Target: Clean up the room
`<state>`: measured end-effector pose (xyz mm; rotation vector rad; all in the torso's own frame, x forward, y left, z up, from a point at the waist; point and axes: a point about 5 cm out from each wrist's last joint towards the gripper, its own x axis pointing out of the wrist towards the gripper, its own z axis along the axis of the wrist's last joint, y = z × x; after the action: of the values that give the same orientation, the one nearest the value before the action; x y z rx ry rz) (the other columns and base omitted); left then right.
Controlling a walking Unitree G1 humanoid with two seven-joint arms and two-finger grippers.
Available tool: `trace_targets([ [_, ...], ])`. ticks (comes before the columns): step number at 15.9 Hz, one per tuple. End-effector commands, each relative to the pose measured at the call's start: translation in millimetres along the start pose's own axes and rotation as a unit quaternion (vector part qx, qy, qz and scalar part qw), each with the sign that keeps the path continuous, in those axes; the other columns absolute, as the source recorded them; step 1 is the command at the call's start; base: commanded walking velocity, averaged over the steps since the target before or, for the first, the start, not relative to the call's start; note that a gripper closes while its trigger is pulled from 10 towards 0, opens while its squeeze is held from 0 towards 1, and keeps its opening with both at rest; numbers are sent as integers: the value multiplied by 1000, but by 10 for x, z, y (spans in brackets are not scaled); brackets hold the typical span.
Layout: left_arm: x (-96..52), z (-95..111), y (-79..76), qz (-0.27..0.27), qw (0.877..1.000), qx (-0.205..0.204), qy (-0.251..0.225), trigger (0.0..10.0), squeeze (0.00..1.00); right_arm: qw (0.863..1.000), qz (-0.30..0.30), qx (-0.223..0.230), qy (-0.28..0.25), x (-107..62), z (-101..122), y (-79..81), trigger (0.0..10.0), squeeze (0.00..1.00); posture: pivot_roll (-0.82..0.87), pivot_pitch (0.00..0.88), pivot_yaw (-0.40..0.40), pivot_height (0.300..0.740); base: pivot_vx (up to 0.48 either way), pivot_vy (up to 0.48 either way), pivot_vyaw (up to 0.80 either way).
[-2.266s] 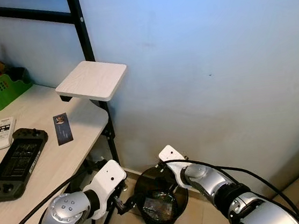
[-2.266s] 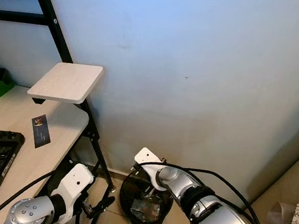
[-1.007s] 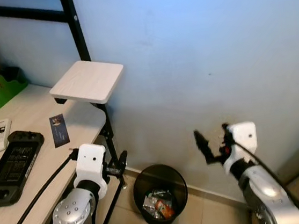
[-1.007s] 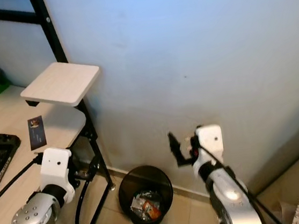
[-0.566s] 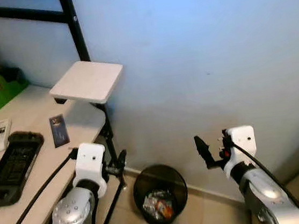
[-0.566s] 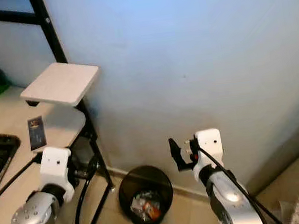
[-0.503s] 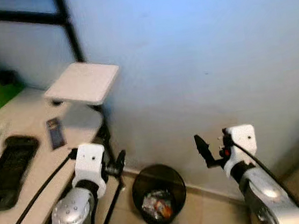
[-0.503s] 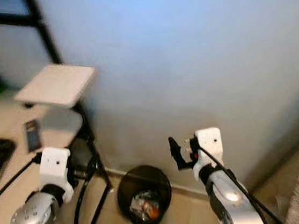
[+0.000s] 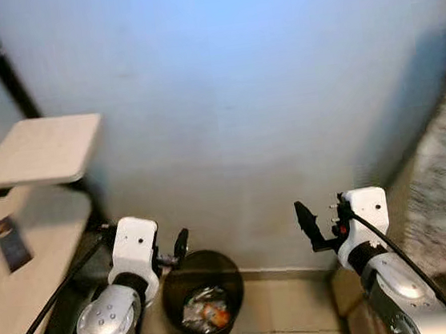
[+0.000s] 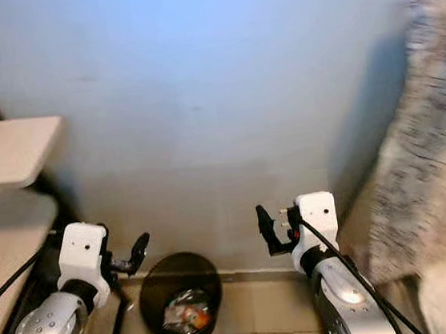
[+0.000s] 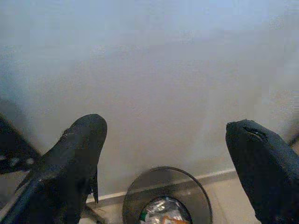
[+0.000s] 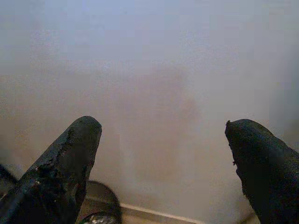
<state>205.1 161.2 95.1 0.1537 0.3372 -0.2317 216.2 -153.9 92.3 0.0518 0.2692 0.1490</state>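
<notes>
Rubbish [image 9: 203, 313] lies in the black bin [image 9: 169, 290] against the wall; your left gripper [image 11: 168, 154] and right gripper [image 12: 163, 154] are spread and empty, so find more clutter.

Bin [image 9: 202, 297] set on floor [image 9: 288, 313] against wall [image 9: 225, 118], litter [image 9: 203, 311] contained inside, desk [image 9: 24, 262] positioned to its left

Pale wall [image 9: 230, 85]; small wooden shelf [image 9: 40, 150]
</notes>
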Motion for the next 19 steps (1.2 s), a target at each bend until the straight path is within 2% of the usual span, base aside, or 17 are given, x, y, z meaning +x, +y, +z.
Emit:
trace_targets([
  [1,-13,37,-4,-2,1000,4,-4,10000,0,1000,-11,3,1,-34,-1,-37,10000,0,11,0,5,740,0,0,-800],
  [5,-15,27,-6,-5,1000,17,-5,10000,0,1000,-24,0,4,-76,-15,-75,10000,0,3,0,12,740,0,0,-800],
  [7,-6,22,2,-3,1000,-8,2,10000,0,1000,-26,0,5,-81,-17,-74,10000,0,1,0,12,740,0,0,-800],
  [8,-8,27,15,3,999,-37,6,10000,0,1000,-28,2,6,-88,-17,-76,10000,0,1,0,11,740,0,0,-800],
  [9,-10,22,17,4,999,-37,11,10000,0,1000,-28,4,7,-87,-16,-76,10000,0,0,0,9,740,0,0,-800],
  [12,-20,14,11,6,1000,-24,7,10000,0,1000,-29,4,7,-86,-14,-76,10000,0,2,0,4,740,0,0,-800],
  [13,-12,18,24,12,1000,-8,0,10000,0,1000,-29,4,7,-82,-8,-69,10000,0,3,0,2,740,0,0,-800],
  [17,-3,32,51,18,1000,-8,-3,10000,0,999,-31,-1,9,-76,-10,-72,10000,0,5,0,1,740,0,0,-800],
  [19,5,35,56,17,1000,7,-4,10000,0,999,-34,-2,10,-69,-15,-73,10000,0,9,0,6,740,0,0,-800],
])
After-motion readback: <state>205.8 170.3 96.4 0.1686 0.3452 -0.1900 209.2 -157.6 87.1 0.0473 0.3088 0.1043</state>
